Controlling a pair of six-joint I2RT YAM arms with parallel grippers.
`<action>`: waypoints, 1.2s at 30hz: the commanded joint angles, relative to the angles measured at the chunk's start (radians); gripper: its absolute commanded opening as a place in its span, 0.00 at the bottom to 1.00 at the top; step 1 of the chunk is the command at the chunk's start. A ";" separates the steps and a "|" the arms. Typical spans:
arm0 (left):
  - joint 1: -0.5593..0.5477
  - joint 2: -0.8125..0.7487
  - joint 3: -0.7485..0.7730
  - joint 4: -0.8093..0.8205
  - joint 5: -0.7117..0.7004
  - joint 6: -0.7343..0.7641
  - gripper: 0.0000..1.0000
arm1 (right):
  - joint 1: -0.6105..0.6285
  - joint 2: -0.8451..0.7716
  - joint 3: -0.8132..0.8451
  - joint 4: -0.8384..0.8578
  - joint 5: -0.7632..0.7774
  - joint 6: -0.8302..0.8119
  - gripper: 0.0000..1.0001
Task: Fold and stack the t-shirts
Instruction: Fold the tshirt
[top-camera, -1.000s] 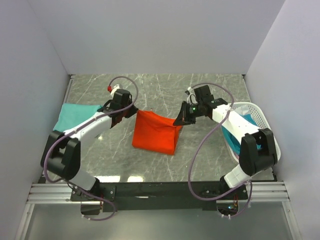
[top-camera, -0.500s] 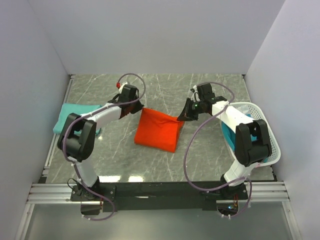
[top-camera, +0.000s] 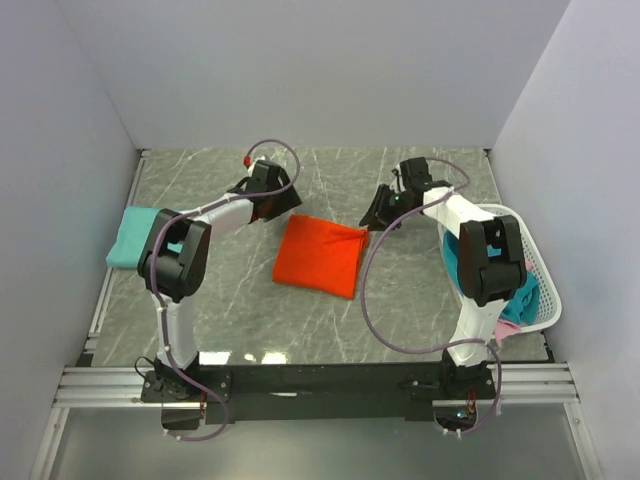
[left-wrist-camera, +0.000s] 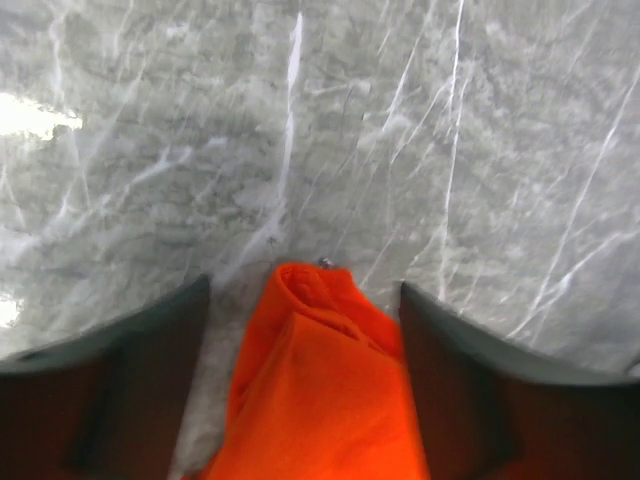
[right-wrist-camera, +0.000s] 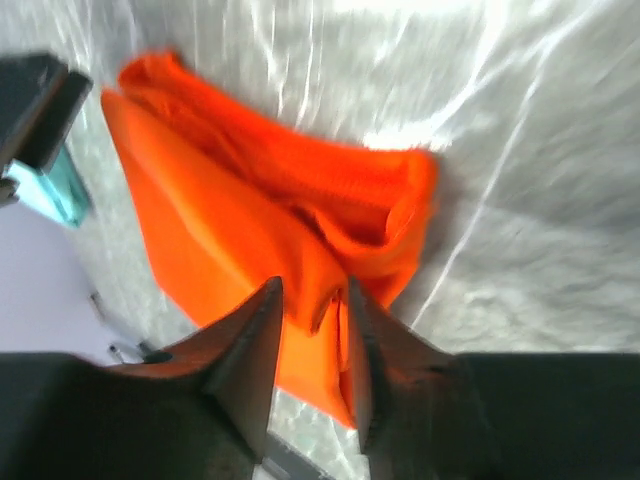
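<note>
The orange-red t-shirt (top-camera: 318, 256) lies folded into a flat rectangle on the marble table (top-camera: 330, 180). My left gripper (top-camera: 283, 210) stands at its back left corner. In the left wrist view the left gripper (left-wrist-camera: 304, 286) is open wide, the orange-red t-shirt (left-wrist-camera: 320, 400) lying loose between the fingers. My right gripper (top-camera: 369, 227) is at the back right corner. Seen from the right wrist, the right gripper (right-wrist-camera: 311, 290) has its jaws a little apart over a fold of the orange-red t-shirt (right-wrist-camera: 220, 220). A folded teal t-shirt (top-camera: 140, 236) rests at the table's left edge.
A white lattice basket (top-camera: 531, 250) stands at the right edge, holding a teal cloth (top-camera: 455, 262) and a pink cloth (top-camera: 512, 322). Grey walls close the table on three sides. Both arms reach far over the table toward its back half.
Both grippers carried the shirt's raised edge toward the back and lowered it, so the shirt now lies flat. Both grippers have let go and opened.
</note>
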 joint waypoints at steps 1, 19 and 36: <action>0.004 -0.034 0.043 -0.009 0.014 0.031 0.86 | -0.011 -0.012 0.101 -0.042 0.118 -0.018 0.44; -0.180 -0.533 -0.452 0.099 -0.039 -0.113 0.99 | 0.230 -0.297 -0.189 0.150 0.079 0.037 0.83; -0.195 -0.412 -0.609 0.291 0.041 -0.084 1.00 | 0.158 0.050 0.050 0.110 0.197 0.014 0.82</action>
